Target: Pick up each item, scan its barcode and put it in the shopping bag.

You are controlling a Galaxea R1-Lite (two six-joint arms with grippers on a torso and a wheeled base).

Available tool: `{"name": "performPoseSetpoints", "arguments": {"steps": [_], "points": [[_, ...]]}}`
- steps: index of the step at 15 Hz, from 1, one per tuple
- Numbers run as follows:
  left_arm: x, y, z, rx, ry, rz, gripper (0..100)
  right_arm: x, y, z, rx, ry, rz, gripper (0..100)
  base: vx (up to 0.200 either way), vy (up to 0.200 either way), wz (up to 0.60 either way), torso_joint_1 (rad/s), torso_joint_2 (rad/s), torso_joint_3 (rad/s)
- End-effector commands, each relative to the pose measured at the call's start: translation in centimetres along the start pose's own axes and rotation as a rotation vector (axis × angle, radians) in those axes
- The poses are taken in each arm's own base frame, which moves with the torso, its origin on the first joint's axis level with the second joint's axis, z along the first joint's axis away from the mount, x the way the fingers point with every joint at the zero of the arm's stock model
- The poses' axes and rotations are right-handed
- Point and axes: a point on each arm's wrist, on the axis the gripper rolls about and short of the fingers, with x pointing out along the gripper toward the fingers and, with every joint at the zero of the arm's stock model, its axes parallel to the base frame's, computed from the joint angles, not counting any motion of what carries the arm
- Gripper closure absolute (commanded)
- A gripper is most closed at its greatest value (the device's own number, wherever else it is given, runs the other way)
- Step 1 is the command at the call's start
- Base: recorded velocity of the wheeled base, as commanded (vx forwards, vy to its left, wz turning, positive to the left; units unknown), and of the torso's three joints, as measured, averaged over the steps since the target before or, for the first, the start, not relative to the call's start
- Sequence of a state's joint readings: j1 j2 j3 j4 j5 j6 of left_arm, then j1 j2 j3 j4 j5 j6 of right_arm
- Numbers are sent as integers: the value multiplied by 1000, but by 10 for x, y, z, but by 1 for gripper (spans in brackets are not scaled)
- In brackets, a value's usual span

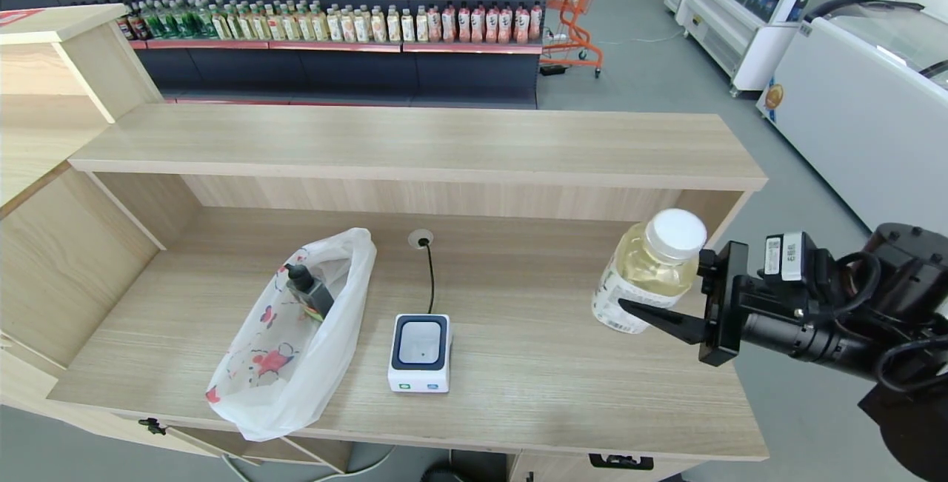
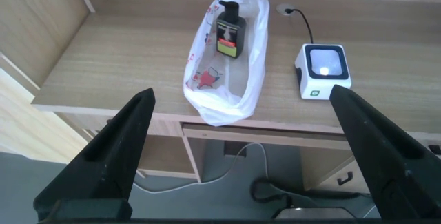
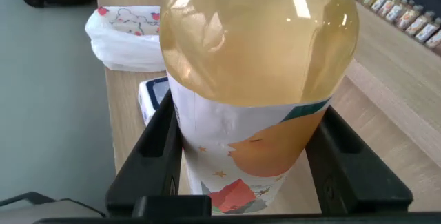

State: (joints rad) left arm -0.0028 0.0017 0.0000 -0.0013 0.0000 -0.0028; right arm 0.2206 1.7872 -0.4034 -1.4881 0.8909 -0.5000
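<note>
The right gripper is clamped on a bottle of pale yellow drink with a white cap, held tilted above the right part of the wooden surface, at the middle right of the head view. The left gripper has its fingers wide apart with nothing between them, out in front of the surface. In the lower middle of the head view the white scanner stands on the surface, and just beside it on the left lies the open shopping bag with a dark pump bottle inside.
</note>
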Motion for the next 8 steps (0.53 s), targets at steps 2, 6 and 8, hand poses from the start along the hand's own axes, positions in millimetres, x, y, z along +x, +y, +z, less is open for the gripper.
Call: {"name": "performPoseSetpoints", "arguments": {"steps": [2, 6, 8], "points": [[0, 0, 0, 0, 0, 0, 0, 11, 5, -35, 11, 16, 41, 100, 0, 0, 0, 0, 0, 0], [0, 0, 0, 0, 0, 0, 0, 17, -3, -39, -45, 3, 35, 100, 0, 0, 0, 0, 0, 0], [0, 0, 0, 0, 0, 1, 0, 15, -4, -37, -69, 2, 31, 100, 0, 0, 0, 0, 0, 0]]}}
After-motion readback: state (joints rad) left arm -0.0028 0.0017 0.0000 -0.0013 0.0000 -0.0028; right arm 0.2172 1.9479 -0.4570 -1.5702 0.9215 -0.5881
